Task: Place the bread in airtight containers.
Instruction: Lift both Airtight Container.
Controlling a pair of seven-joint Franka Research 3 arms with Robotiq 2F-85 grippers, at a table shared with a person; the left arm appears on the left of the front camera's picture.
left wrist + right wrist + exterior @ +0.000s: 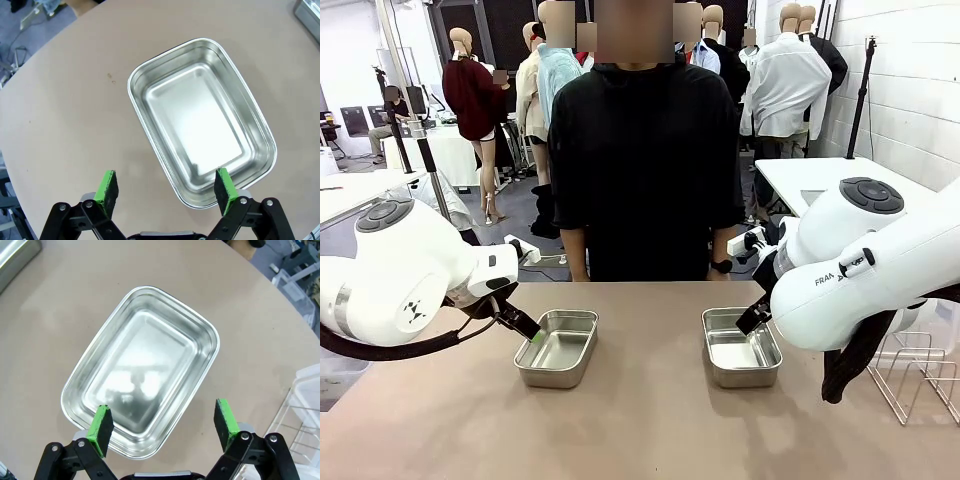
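Two shiny steel airtight containers sit lidless on the table: the left one (558,346) (200,117) and the right one (740,346) (142,367). Both are empty. The bread is out of view. My left gripper (520,325) (167,186) hovers open over the near-left edge of the left container, nothing between its green pads. Above the near edge of the right container my right gripper (162,423) hangs open; in the front view the arm's body hides most of it, with one finger (754,318) showing.
A person in a black shirt (645,150) stands at the far side of the table, hands behind its edge. A wire rack (920,375) stands on the table's right side. Bare tabletop (640,420) lies between and in front of the containers.
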